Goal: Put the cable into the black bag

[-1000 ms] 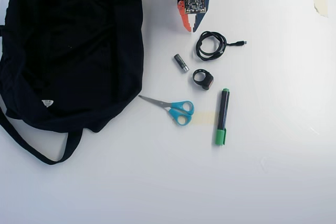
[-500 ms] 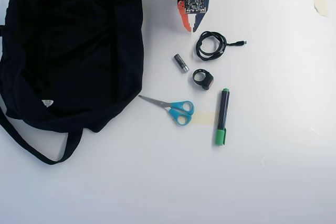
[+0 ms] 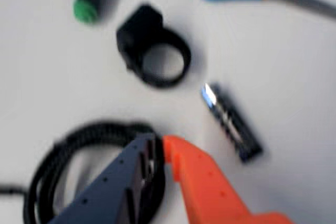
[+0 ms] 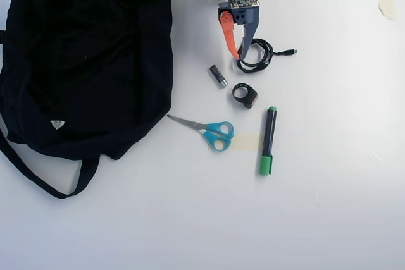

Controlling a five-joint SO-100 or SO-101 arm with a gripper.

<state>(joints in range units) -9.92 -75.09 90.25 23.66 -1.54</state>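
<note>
Black bag [image 4: 82, 61] fills left side. Gripper [image 4: 238, 59] tips at coiled cable [image 4: 259, 55], top centre. Below: battery [image 4: 218, 75], black ring [image 4: 244, 95], blue-handled scissors [image 4: 205, 130], green marker [image 4: 268, 141].

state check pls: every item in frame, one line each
cable: coiled on the table, plug end loose, fingers closed above the coil
gripper: shut on nothing
black bag: slumped flat, not lifted
scissors: closed
marker: capped, lying flat
battery: lying flat
black ring: lying flat, untouched
</note>
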